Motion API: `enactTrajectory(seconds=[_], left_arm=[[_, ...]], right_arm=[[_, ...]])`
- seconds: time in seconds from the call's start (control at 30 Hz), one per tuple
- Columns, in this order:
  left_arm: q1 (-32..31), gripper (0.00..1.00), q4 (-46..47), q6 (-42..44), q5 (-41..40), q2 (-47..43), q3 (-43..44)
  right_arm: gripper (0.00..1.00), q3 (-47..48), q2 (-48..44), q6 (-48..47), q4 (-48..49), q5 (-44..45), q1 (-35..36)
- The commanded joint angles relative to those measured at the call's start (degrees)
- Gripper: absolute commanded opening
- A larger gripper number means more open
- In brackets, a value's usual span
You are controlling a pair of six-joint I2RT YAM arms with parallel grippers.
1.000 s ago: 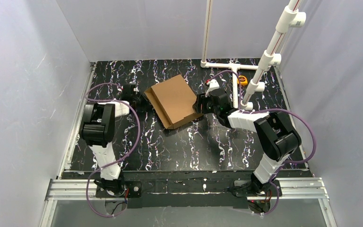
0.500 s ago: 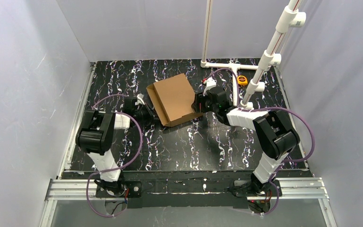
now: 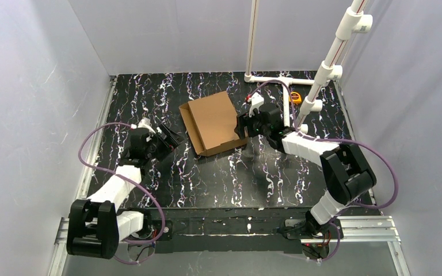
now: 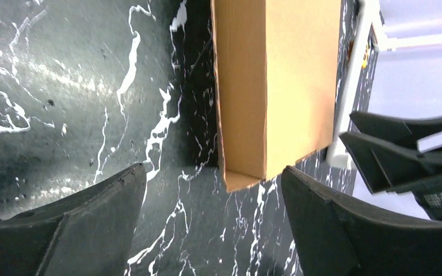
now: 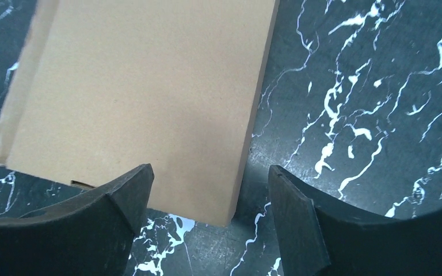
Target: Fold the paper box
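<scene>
Marbled table (image 3: 236, 178): paper box (image 3: 213, 122) just beside right end effector (image 3: 242, 125), left end effector (image 3: 171, 137) apart.

A black table (image 3: 218, 172) veined with white fills the floor between grey walls (image 3: 29, 86). At far right stands a white pipe frame (image 3: 276, 79), with a yellow tape measure (image 3: 294, 97) just beside it. A metal rail (image 3: 230, 227) runs along the near edge.
</scene>
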Motion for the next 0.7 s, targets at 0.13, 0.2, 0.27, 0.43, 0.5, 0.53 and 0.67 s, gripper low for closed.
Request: enactTrajectory(seconds=[0.13,0.2,0.27,0.43,0.5,0.53,0.67], left_arm=[[1.1,0.98,-2.9,5.3,7.8,15.1,14.6],[1.1,0.98,-2.5,6.0,9.3,19.8,17.5],[1.1,0.98,-1.2,7.1,10.4,23.6,20.2],[1.1,0.98,-0.1,8.3,12.5,31.3,26.5],[1.1,0.98,-0.1,8.2,13.3,34.4,28.4],[1.1,0.98,-0.1,8.0,13.4,35.8,29.0],[1.1,0.98,0.6,7.3,14.5,39.9,30.6]], right_arm=[[0.94,0.0,-5.4,-3.2,-0.9,-5.2,-1.3],[0.98,0.3,-5.7,-3.6,-1.3,-6.5,-1.9],[0.99,0.4,-6.1,-4.1,-1.7,-8.1,-2.5],[0.98,0.1,-6.3,-4.7,-1.5,-11.1,-3.2],[0.98,0.1,-6.4,-4.4,-1.6,-11.5,-3.2],[0.98,0.1,-6.4,-4.2,-1.5,-11.7,-3.3],[0.98,0.1,-6.3,-4.0,-1.5,-12.0,-3.4]])
